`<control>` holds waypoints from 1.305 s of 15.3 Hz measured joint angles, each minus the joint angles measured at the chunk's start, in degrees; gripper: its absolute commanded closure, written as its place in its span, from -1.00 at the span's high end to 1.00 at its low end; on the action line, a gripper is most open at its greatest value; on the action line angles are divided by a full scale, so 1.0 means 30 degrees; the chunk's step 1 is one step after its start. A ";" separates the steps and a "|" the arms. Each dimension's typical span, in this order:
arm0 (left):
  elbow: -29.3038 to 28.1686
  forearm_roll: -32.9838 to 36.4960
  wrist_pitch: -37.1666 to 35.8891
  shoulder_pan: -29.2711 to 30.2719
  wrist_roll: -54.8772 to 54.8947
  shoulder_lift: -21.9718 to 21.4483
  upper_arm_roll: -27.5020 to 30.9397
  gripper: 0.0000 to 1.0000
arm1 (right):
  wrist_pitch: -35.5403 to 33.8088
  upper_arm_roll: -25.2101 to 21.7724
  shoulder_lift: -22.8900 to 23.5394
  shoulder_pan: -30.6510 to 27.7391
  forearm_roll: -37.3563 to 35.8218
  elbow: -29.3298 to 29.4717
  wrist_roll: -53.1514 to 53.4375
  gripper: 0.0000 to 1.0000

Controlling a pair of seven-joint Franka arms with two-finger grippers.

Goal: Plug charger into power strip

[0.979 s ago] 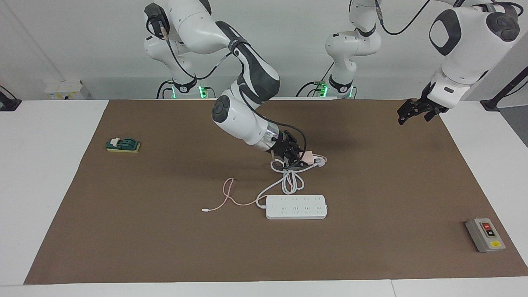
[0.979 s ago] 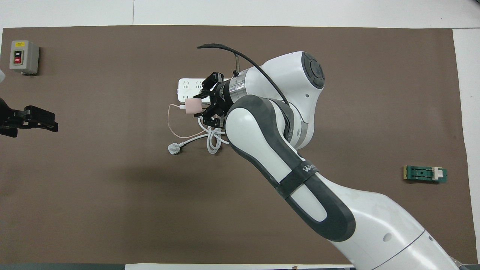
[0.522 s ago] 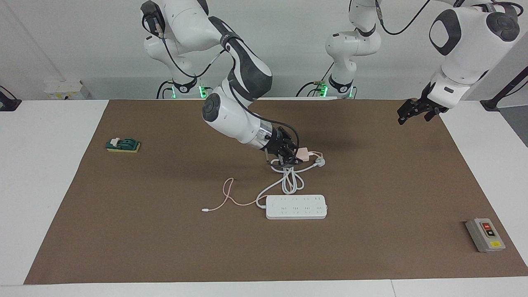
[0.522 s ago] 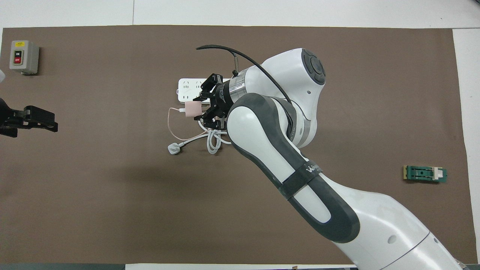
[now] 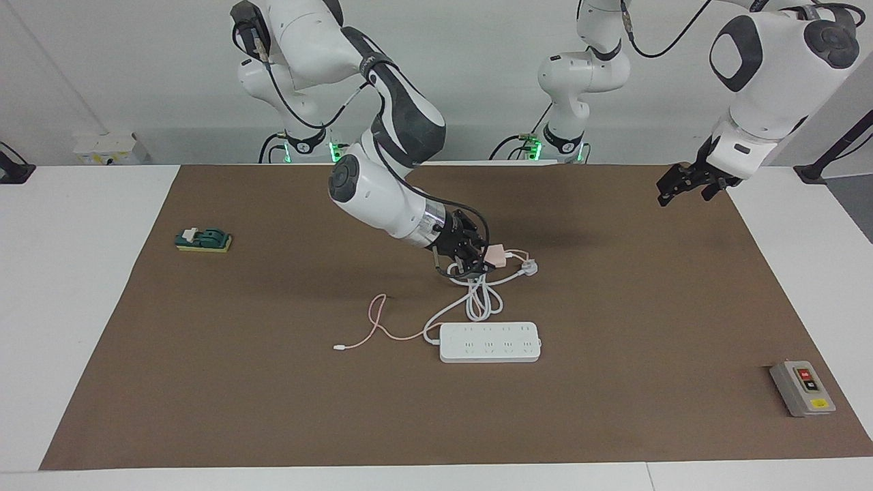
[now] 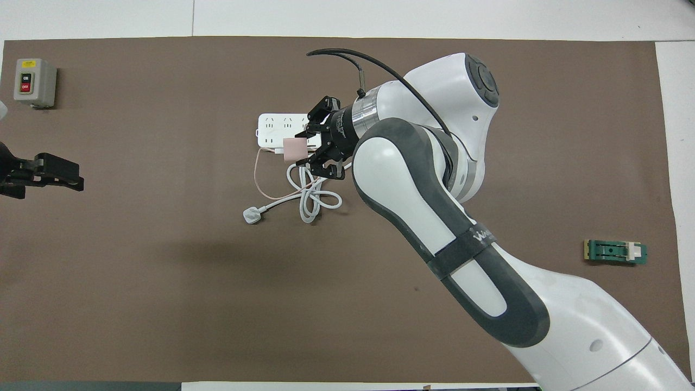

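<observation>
Here the right gripper (image 5: 485, 256) jaws clamp the charger (image 5: 495, 255) above the looped cord (image 5: 481, 300); left gripper (image 5: 672, 189) jaws spread.

White table (image 5: 82, 286) under brown mat (image 5: 273, 409): power strip (image 5: 490, 342), grey switch box (image 5: 802, 388), green block (image 5: 203, 239).

The right pincer (image 6: 302, 151) gripped the charger (image 6: 295, 150) over the looped white cord (image 6: 310, 196), beside the power strip (image 6: 277, 129). The left pincer (image 6: 70, 179) waited, open, above the brown worktop (image 6: 163, 282).
</observation>
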 measured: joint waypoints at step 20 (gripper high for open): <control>-0.0402 -1.5610 0.2020 0.0322 0.5658 0.3012 0.0130 1.00 | -0.0450 -0.0042 -0.0249 -0.0214 -0.0142 0.0138 0.0003 -1.00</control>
